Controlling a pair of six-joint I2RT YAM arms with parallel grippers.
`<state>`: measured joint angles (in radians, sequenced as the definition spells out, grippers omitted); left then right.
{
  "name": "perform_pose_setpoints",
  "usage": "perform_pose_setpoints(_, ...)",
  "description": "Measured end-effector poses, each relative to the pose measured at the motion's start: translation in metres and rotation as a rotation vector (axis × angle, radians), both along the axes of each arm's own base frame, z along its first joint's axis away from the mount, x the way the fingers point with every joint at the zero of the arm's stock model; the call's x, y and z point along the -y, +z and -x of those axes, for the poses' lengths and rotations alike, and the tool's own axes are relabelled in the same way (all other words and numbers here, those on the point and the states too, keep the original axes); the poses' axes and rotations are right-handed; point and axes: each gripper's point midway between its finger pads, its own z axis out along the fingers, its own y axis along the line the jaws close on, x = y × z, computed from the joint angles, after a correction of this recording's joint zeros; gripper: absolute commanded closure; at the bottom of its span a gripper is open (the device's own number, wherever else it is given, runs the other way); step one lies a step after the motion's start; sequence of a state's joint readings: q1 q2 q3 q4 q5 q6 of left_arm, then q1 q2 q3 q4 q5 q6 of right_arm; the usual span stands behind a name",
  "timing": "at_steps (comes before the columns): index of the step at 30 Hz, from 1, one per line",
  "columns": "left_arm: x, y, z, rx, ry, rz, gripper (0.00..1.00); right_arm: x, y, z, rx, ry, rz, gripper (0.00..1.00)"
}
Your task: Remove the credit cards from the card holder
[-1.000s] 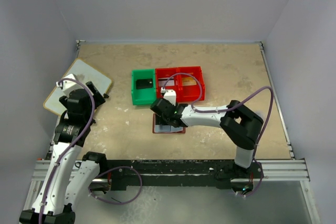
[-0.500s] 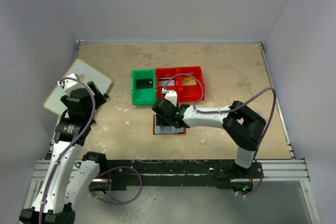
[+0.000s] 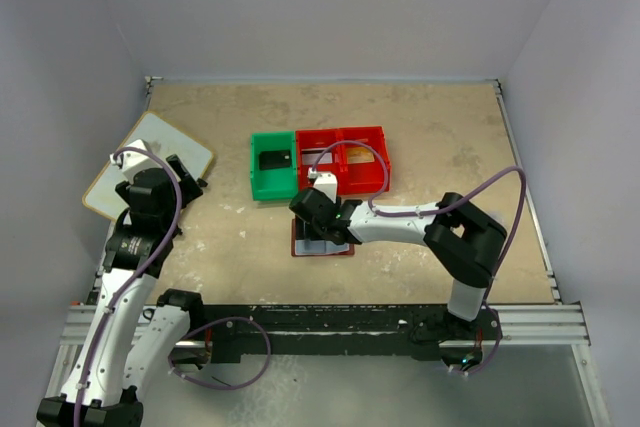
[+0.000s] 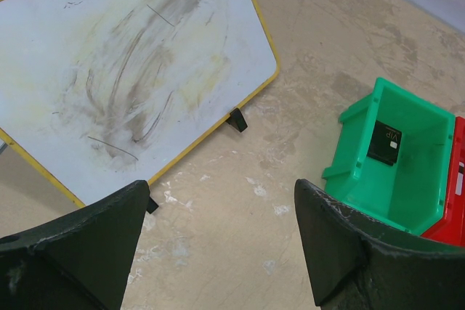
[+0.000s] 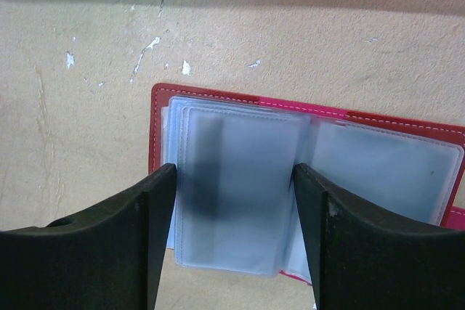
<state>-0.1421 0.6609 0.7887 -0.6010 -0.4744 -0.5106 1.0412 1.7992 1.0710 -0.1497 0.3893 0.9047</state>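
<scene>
Right arm nudged slightly since before. I see right end effector partly open, holding nothing, fingers either side of soft see-through sleeves. Card holder lies open just under it on worktop. Any credit cards inside likely thin, slippery; pinch one edge.

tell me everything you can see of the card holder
The card holder lies open and flat on the beige table. Its cover is dark red with pale stitching along the edge. Inside are cloudy, clear plastic sleeves that look soft. A dark band crosses the left stack, and I cannot tell if it is a card. The right gripper straddles that stack with its jaws apart. Whether it touches the sleeves is unclear.
</scene>
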Motion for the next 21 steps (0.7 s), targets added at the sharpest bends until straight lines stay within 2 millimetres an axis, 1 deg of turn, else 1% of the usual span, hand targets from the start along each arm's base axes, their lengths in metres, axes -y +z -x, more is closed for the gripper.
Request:
perform_pose_setpoints(9,0.0000,-0.0001,0.0000,0.000,0.000,0.000,0.22,-0.0044,0.0002,0.0017,-0.006,0.013,-0.026,0.32)
perform_pose_setpoints(11,0.0000,-0.0001,0.0000,0.000,0.000,0.000,0.22,-0.0045,0.0011,0.0028,-0.008,0.016,-0.038,0.33)
perform_pose_setpoints(14,0.0000,-0.0001,0.0000,0.000,0.000,0.000,0.22,-0.0043,0.0021,0.0039,-0.012,0.019,-0.047,0.38)
perform_pose_setpoints(16,0.0000,0.0000,0.0000,0.000,0.000,0.000,0.22,-0.0038,0.0020,0.0034,-0.013,0.016,-0.047,0.35)
perform_pose_setpoints(19,0.0000,0.0000,0.0000,0.000,0.000,0.000,0.22,-0.0040,0.0020,0.0035,-0.013,0.017,-0.047,0.28)
perform_pose_setpoints(21,0.0000,0.0000,0.0000,0.000,0.000,0.000,0.22,-0.0044,0.0020,0.0038,-0.015,0.019,-0.049,0.26)
